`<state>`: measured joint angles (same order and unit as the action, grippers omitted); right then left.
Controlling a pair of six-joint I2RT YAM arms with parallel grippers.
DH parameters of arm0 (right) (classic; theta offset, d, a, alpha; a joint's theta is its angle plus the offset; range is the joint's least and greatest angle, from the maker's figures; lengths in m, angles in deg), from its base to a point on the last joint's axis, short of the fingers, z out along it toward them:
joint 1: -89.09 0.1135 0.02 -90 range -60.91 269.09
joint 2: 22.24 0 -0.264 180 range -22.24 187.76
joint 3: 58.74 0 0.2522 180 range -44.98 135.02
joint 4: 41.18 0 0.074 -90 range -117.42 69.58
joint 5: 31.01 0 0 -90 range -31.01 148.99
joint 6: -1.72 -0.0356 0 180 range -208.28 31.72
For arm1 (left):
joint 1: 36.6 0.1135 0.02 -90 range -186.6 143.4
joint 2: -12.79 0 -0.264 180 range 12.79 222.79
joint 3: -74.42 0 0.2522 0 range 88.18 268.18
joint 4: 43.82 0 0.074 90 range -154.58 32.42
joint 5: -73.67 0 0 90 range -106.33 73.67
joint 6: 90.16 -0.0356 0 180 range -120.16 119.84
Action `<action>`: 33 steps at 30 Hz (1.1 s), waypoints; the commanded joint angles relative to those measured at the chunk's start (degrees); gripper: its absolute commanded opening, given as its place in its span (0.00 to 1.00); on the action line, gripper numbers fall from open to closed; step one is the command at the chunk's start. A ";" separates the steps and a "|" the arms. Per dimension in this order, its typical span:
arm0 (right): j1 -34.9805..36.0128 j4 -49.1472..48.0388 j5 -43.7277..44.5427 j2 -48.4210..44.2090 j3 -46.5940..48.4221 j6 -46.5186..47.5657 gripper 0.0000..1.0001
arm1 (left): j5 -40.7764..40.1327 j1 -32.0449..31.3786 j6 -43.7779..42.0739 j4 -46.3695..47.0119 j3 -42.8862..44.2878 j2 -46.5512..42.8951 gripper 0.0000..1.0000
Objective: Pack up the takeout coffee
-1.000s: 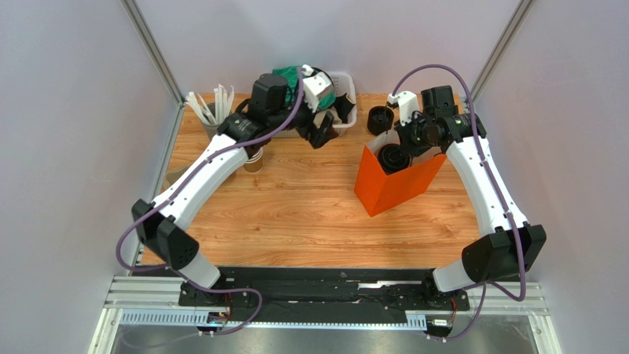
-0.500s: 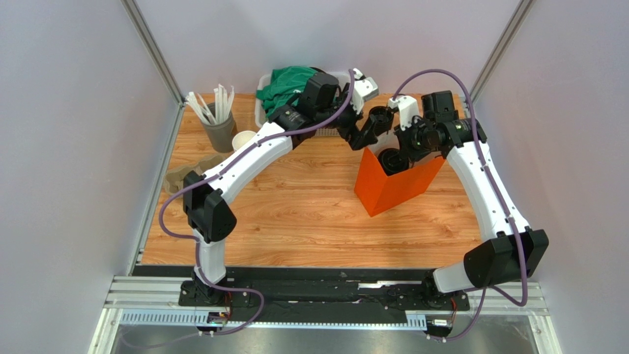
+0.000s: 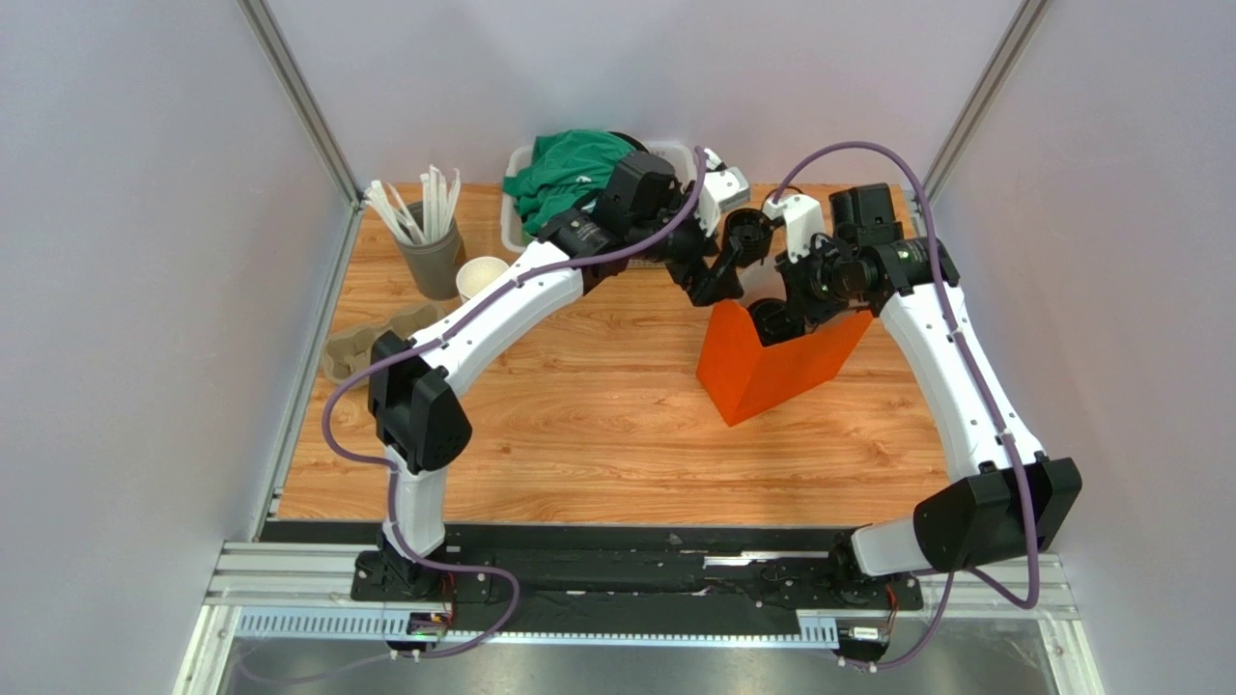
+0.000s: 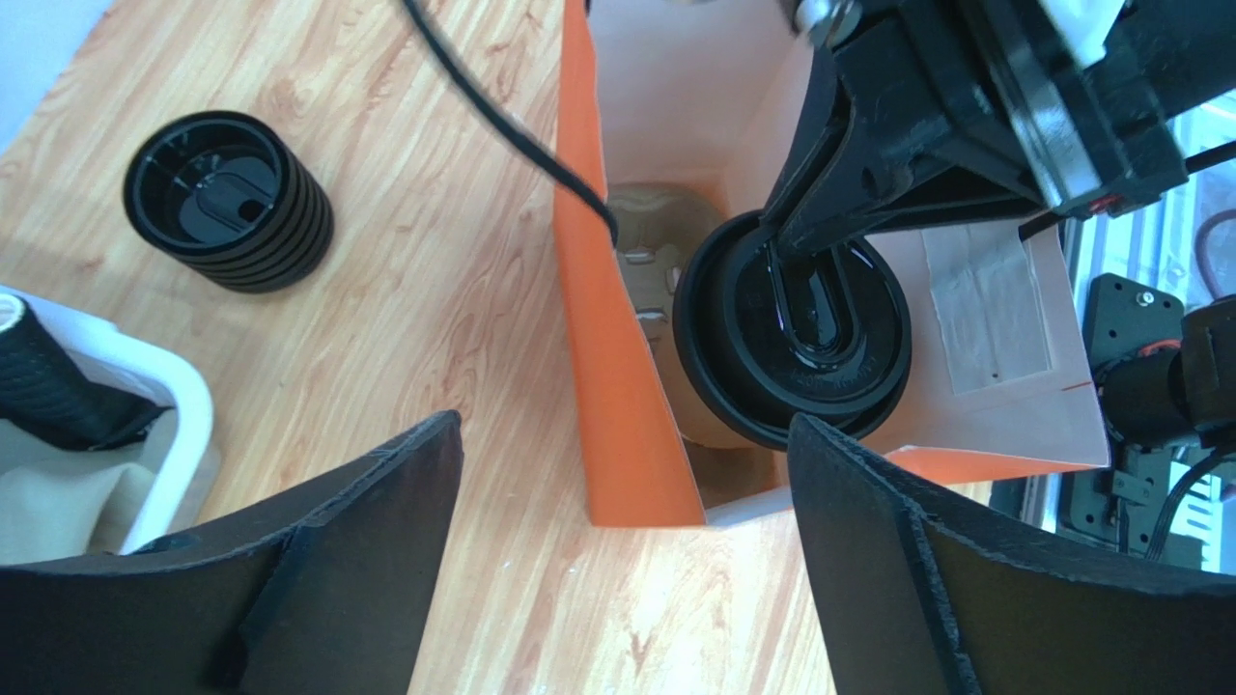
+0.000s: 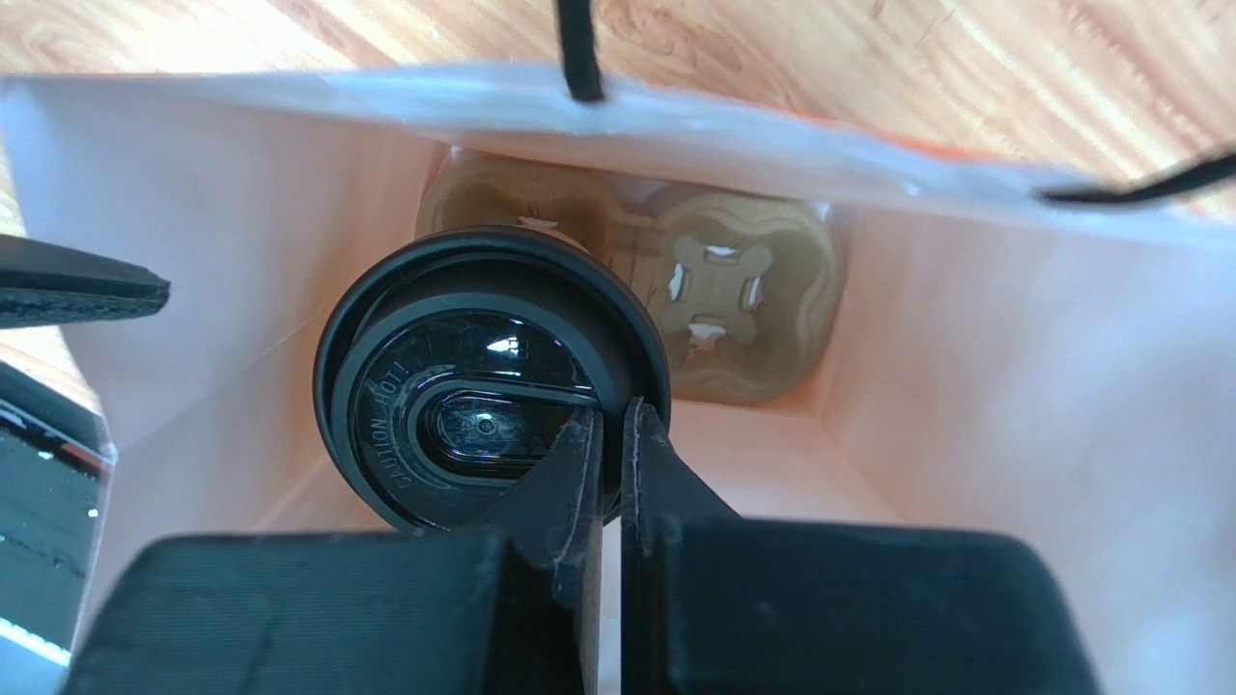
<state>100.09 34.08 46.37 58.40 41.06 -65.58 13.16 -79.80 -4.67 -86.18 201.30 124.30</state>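
Right hand (image 5: 610, 427): fingers nearly together, pinched on the rim of the coffee (image 5: 486, 398) lid, so you are carrying it by the lid edge. The coffee hangs directly under that hand, inside the mouth of the orange bag (image 3: 755, 369), not yet seated. Its long axis looks close to upright, lid face up toward the wrist camera, though the cup body is mostly hidden beneath the lid. At the bag floor lies a pulp carrier (image 5: 740, 283). One well is in plain view beside the coffee; a second sits partly under it. Whether the cup base is centred on that second well cannot be told from here. Left hand (image 4: 624, 507): fingers spread wide, holding nothing, hovering beside the bag's left end, apart from both coffee and bag. A lid stack (image 4: 225, 203) stands on the counter (image 4: 435, 290), off to one side. Judgement: the right hand is the nearer one and owns the next move, a straight descent along the cup's axis. A pinch on the rim alone risks the lid popping off.
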 commanded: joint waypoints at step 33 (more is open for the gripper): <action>5.96 -2.52 4.18 6.73 -3.60 -3.71 0.00 | -4.53 -1.10 2.58 0.30 1.14 3.19 0.64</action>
<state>105.60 34.25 50.02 65.84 39.07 -68.70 11.44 -80.50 -2.97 -86.05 201.30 125.96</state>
